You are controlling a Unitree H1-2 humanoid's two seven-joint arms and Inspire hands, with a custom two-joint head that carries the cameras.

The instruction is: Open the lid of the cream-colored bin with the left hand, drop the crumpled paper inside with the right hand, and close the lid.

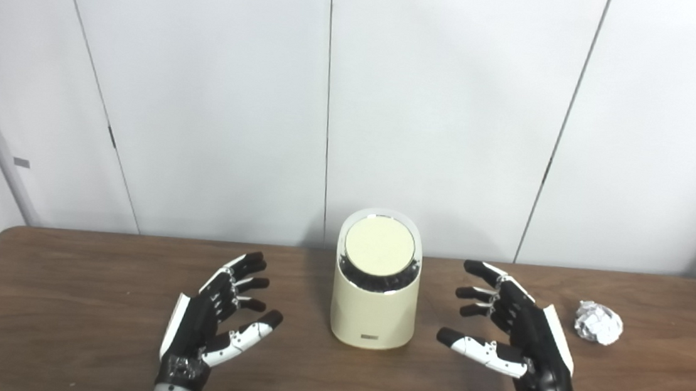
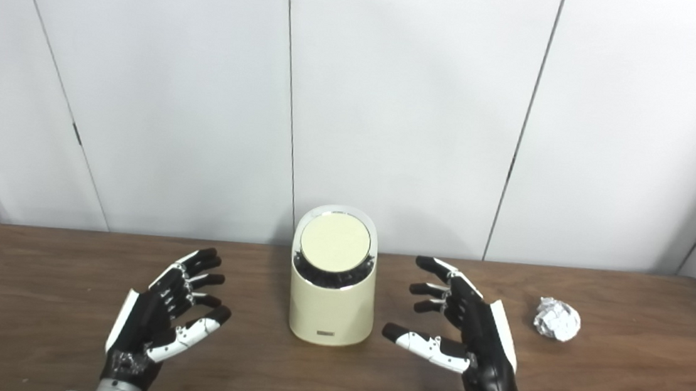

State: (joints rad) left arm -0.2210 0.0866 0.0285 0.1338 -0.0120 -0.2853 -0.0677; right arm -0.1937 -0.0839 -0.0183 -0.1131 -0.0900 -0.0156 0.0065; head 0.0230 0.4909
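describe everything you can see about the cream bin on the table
The cream bin is a small, smooth, rounded container, plastic by its look, standing upright on the wooden table near the back edge, midway between the two open hands. Its top slopes toward the camera and carries a round cream lid, shut, ringed by a shiny rim with a dark band below. A small dark label sits low on the front. Nothing touches it but the table; the crumpled paper lies apart on its right.

One bin (image 1: 374,305); one crumpled paper (image 1: 598,322); two hands.
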